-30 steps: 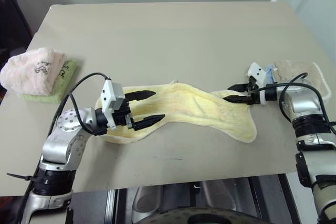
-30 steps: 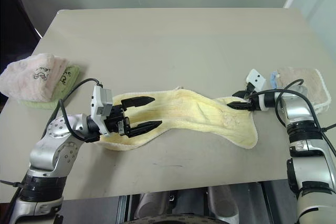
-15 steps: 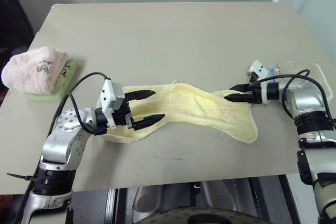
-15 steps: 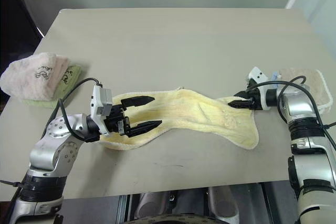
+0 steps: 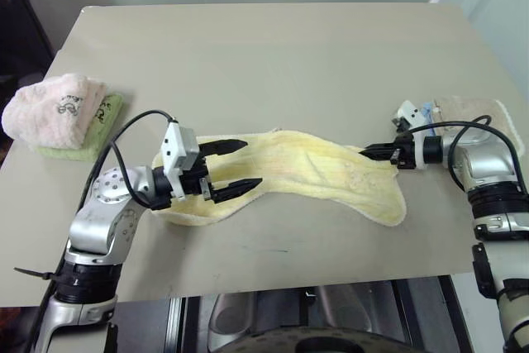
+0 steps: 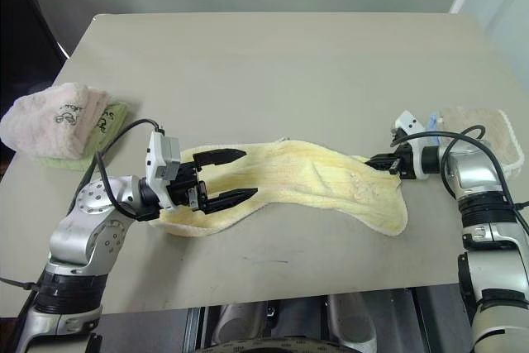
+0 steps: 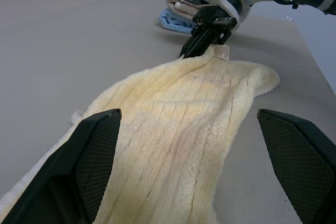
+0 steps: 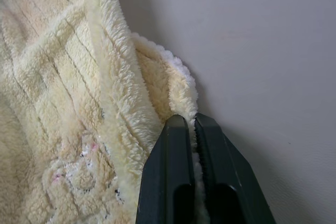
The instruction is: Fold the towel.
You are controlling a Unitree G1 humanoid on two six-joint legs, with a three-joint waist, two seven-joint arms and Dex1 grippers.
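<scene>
The towel (image 5: 314, 173) lies unfolded along the surface (image 5: 273, 55): the right tool (image 5: 374, 152) pinches its edge, the left tool (image 5: 234, 168) hovers open, every fold remains.

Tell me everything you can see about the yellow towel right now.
The towel is pale yellow, fluffy terry cloth with faint ribbed lines, lying unfolded as a long wavy strip across the table. A small white tag sits at its far edge. The right pincer is shut on that end's edge. The left pincer is open, its fingers over the other end.
</scene>
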